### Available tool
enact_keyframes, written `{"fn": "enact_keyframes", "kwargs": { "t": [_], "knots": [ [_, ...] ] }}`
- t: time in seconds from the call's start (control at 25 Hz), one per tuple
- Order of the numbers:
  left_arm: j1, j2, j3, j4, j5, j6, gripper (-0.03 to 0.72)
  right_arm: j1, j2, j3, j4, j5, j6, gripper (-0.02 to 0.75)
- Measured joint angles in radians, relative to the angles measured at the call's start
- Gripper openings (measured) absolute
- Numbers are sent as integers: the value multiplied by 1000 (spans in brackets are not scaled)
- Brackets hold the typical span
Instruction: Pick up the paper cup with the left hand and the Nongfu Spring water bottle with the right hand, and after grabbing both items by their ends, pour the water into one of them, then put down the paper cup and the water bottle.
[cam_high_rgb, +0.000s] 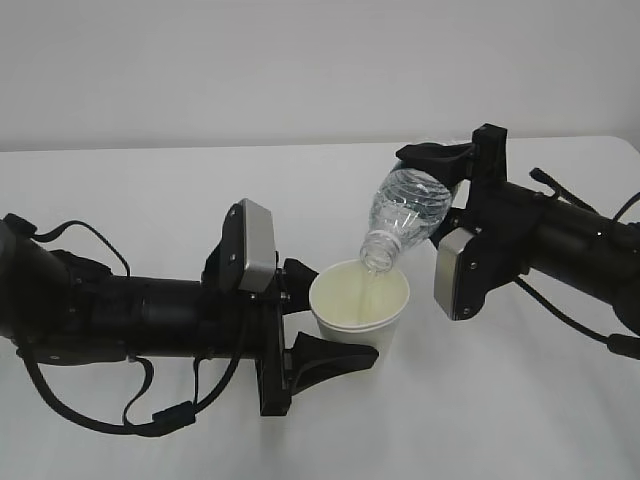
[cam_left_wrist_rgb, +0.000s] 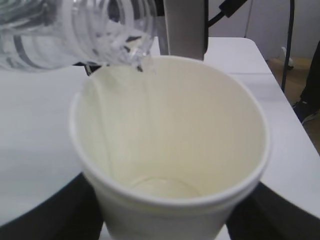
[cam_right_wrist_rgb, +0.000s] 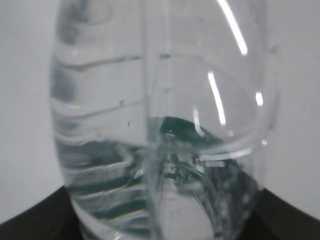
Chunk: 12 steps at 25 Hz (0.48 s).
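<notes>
The white paper cup (cam_high_rgb: 360, 305) stands upright between the fingers of my left gripper (cam_high_rgb: 340, 315), which is shut on its lower part. In the left wrist view the cup (cam_left_wrist_rgb: 170, 150) fills the frame, with black fingers (cam_left_wrist_rgb: 47, 215) on either side of its base. My right gripper (cam_high_rgb: 440, 190) is shut on the base end of the clear water bottle (cam_high_rgb: 405, 210), which is tilted with its open neck down over the cup's rim. The bottle's ribbed shoulder (cam_left_wrist_rgb: 75, 25) hangs at the cup's far edge. Clear water (cam_right_wrist_rgb: 190, 200) lies in the bottle (cam_right_wrist_rgb: 160, 100). Whether any water lies in the cup is unclear.
Both arms reach over a white table (cam_high_rgb: 150, 190) in front of a plain wall. The right arm's grey module (cam_left_wrist_rgb: 185, 25) stands just to the right of the cup. The table's right edge (cam_left_wrist_rgb: 280, 100) drops to the floor, with dark cables (cam_left_wrist_rgb: 290, 45) hanging there.
</notes>
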Motion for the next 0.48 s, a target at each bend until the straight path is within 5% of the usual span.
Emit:
{"fn": "enact_keyframes", "kwargs": {
  "t": [0.48],
  "knots": [
    [0, 0, 0, 0, 0, 0, 482, 0, 0, 0, 0, 0, -11, 466]
  ]
}}
